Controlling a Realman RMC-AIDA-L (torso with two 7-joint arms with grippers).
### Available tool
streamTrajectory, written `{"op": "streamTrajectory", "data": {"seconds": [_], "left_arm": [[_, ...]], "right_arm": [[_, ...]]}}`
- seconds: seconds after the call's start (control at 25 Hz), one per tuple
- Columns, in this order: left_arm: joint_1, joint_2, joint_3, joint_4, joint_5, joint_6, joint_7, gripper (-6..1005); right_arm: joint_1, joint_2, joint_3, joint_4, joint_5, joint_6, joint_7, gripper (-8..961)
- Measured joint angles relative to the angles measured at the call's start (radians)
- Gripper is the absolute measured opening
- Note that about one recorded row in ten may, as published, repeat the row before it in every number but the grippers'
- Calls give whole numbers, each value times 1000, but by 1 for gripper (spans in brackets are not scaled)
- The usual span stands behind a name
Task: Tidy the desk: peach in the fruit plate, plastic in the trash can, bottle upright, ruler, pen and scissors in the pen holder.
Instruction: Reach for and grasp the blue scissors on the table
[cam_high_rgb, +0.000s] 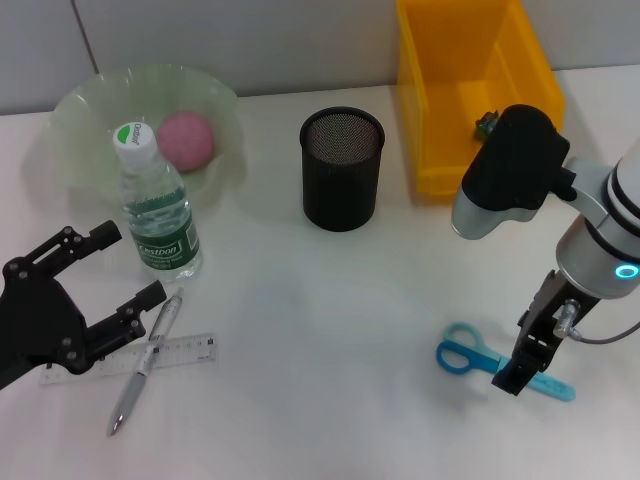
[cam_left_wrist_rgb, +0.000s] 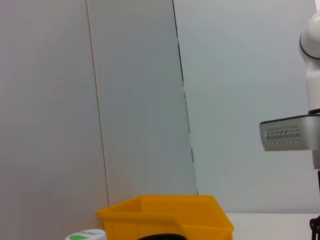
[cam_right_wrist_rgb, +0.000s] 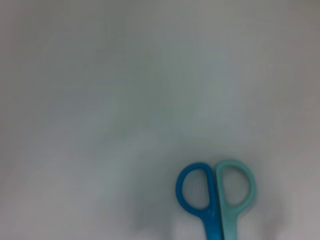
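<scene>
While the left gripper (cam_high_rgb: 112, 268) hovers at about 8 o'clock well above the desk (cam_high_rgb: 320, 300), fingers spread wide and holding nothing, the right gripper (cam_high_rgb: 522, 372) is down at roughly 4 o'clock, pointed straight down right over the scissors (cam_high_rgb: 480, 362). It's parked on the blade end, with the two handle loops sticking out toward 9 o'clock from it. Can't tell if it's actually clamped on them or not, the fingers are too dark to read from the head view, and the right wrist view only shows the blue and teal loops (cam_right_wrist_rgb: 215, 192) lying flat on the desk.

The left gripper's lower finger, well above the desk, only looks to be just beside the pen (cam_high_rgb: 147, 362), which lies diagonally across the ruler (cam_high_rgb: 135, 358). Both are flat on the desk at 8 o'clock. The bottle (cam_high_rgb: 155, 205) already stands upright at 10 o'clock, right in front of the plate (cam_high_rgb: 75, 125), and the peach (cam_high_rgb: 186, 139) is inside that plate.

The mesh holder (cam_high_rgb: 342, 168) is at 12 o'clock, nothing visible sticking out of it. The yellow bin (cam_high_rgb: 450, 90) sits at 1 to 2 o'clock with a small dark bit inside near its right wall, partly hidden by the right arm's bulky black joint. That joint hangs between the bin and the scissors.
</scene>
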Motion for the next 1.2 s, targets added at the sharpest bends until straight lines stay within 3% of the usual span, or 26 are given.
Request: {"op": "streamTrajectory", "data": {"seconds": [1.2], "left_arm": [[0,-6,0,0,0,6,5,757]], "right_arm": [[16,-1,-58,52,-2,42,35,742]]}}
